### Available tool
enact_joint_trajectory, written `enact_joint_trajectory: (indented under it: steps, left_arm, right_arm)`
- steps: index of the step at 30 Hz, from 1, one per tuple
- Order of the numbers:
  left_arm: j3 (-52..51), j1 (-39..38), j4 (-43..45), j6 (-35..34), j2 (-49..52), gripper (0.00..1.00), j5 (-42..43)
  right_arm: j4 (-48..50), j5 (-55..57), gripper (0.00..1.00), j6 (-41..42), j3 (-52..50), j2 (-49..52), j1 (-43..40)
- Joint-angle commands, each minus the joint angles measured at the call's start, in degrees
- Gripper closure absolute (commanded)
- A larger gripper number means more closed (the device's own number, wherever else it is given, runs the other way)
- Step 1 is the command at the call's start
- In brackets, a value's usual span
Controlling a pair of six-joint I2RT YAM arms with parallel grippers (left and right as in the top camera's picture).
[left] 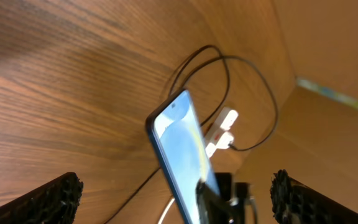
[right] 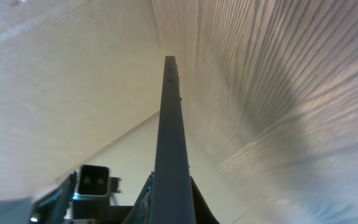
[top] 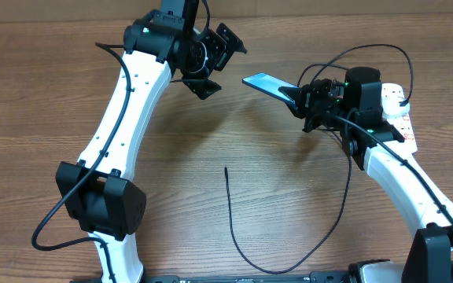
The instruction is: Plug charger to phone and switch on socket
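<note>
While the right tool [top: 299, 96] is pinching the phone [top: 264, 82] by 1 end and holding it tilted above the bench [top: 38, 94], the left tool [top: 217, 63] is hovering just left of the phone with its 2 fingers spread wide, gripping nothing. The charger [top: 229, 206] is lying loose on the bench, its tip well apart from the phone, toward the robot. The socket [top: 395, 110] is sitting right of the phone, beyond the right tool.

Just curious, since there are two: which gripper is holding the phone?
The right gripper, clamped on one end of the lit phone. The left gripper hangs open and empty.
</note>
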Motion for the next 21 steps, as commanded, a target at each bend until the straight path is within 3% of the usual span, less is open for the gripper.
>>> enact_joint_trajectory:
  steps: [1,6,12,21]
  left_arm:
    - [0.8,-0.6,1.2,-6.0,-0.5,0.0,-1.8]
    - [0.8,-1.6,1.8,-11.2,-0.5,0.0,-1.9]
    - [0.8,-2.0,2.7,-14.5,-0.5,0.0,-1.8]
    - [0.8,-2.4,3.0,-17.6,-0.4,0.0,-4.7]
  right_arm:
    - [3.5,-4.6,0.96,14.9,1.5,-0.3,0.1]
    - [12.6,-5.6,0.96,21.5,1.5,-0.3,0.1]
    - [16.0,-7.4,0.96,28.4,1.5,-0.3,0.5]
    - [18.4,-7.9,0.96,28.5,1.5,-0.3,2.3]
